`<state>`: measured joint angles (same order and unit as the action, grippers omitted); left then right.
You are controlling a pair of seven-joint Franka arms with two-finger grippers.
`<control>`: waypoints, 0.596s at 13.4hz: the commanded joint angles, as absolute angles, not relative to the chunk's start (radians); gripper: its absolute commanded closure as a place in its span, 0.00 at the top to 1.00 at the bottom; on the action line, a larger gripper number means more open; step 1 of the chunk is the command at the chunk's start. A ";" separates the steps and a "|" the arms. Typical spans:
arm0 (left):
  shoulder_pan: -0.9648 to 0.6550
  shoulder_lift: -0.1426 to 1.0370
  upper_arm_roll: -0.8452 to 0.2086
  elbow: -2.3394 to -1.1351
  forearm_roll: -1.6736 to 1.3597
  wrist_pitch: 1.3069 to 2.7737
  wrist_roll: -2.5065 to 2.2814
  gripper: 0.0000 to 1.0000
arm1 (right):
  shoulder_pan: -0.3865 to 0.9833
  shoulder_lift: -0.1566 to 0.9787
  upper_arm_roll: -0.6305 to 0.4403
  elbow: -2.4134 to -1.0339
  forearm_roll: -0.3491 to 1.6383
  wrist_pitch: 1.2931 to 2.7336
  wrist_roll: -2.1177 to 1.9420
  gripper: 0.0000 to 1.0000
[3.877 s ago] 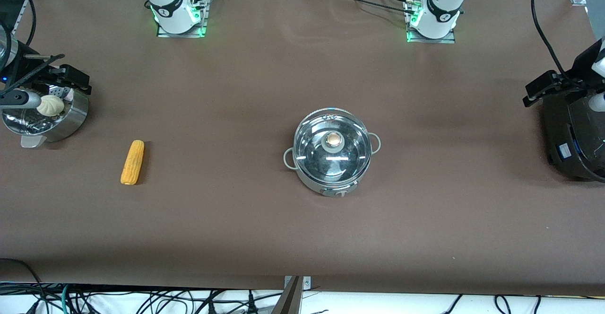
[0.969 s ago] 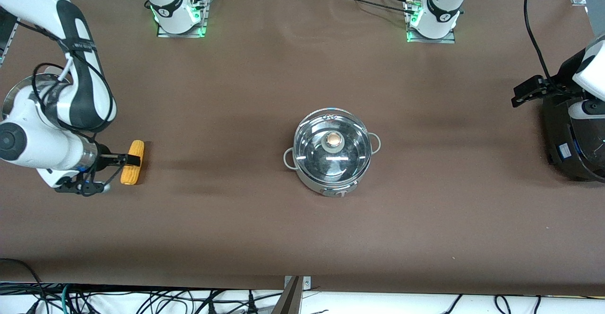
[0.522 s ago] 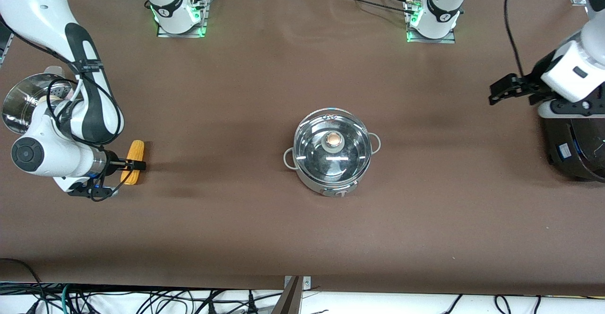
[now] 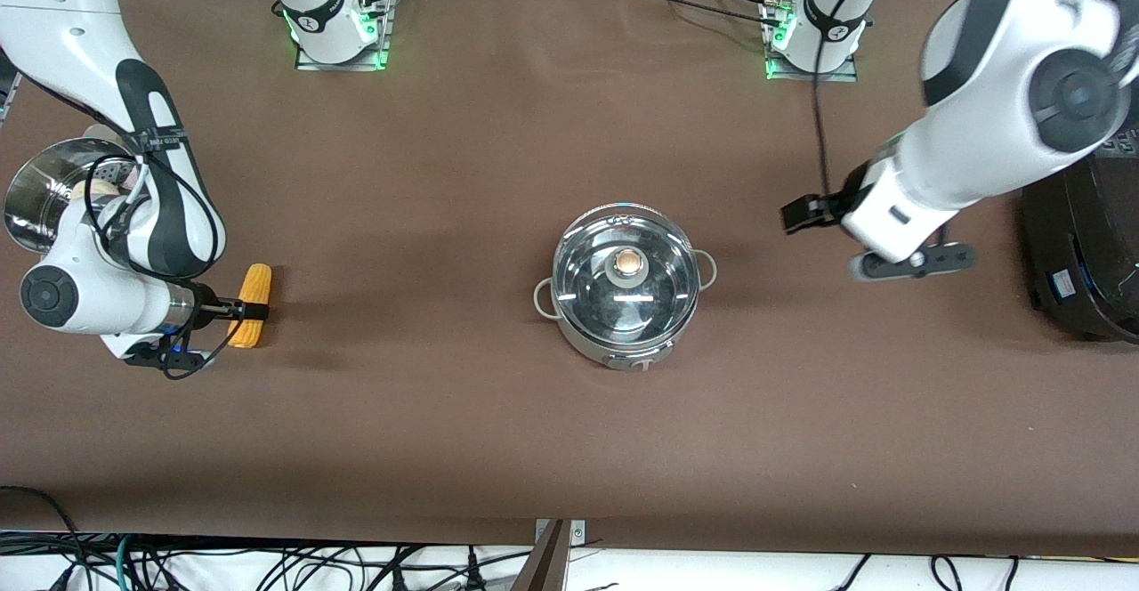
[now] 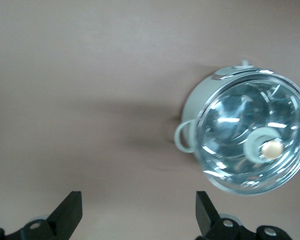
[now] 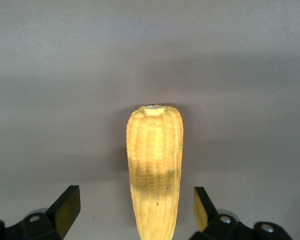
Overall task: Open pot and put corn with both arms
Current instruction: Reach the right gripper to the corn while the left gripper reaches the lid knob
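Observation:
The steel pot (image 4: 623,306) stands mid-table with its glass lid (image 4: 592,284) on, tan knob (image 4: 628,263) on top. My left gripper (image 4: 801,215) hangs open over bare table between the pot and the left arm's end. Its wrist view shows the pot (image 5: 197,107), the lid (image 5: 230,135) and the open left gripper (image 5: 138,215) holding nothing. The yellow corn (image 4: 252,302) lies on the table toward the right arm's end. My right gripper (image 4: 254,311) is down at the cob, open. In the right wrist view the corn (image 6: 155,160) lies between the fingers of the right gripper (image 6: 134,205), with gaps on both sides.
A perforated steamer basket (image 4: 36,190) with a pale bun (image 4: 98,189) stands at the right arm's end, partly hidden by that arm. A black cooker (image 4: 1081,253) stands at the left arm's end. The brown table (image 4: 534,440) stretches wide around the pot.
The left arm has swung from over the black cooker toward the pot, its gripper staying open. The right gripper has come down from over the steamer basket to the corn.

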<state>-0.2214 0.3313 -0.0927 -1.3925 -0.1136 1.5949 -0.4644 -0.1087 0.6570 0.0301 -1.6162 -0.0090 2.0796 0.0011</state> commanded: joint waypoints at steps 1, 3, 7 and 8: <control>-0.311 0.460 -0.083 -1.250 -0.132 1.600 -0.601 1.00 | -0.126 0.666 0.041 -1.632 -0.006 2.112 -0.021 1.00; -0.395 0.492 -0.081 -1.253 -0.121 1.661 -0.719 1.00 | -0.135 0.672 0.041 -1.637 -0.006 2.128 -0.026 1.00; -0.508 0.561 -0.080 -1.262 -0.115 1.756 -0.798 1.00 | -0.152 0.690 0.043 -1.649 -0.002 2.163 -0.055 1.00; -0.521 0.568 -0.080 -1.267 -0.114 1.790 -0.796 1.00 | -0.155 0.692 0.043 -1.649 -0.002 2.164 -0.055 1.00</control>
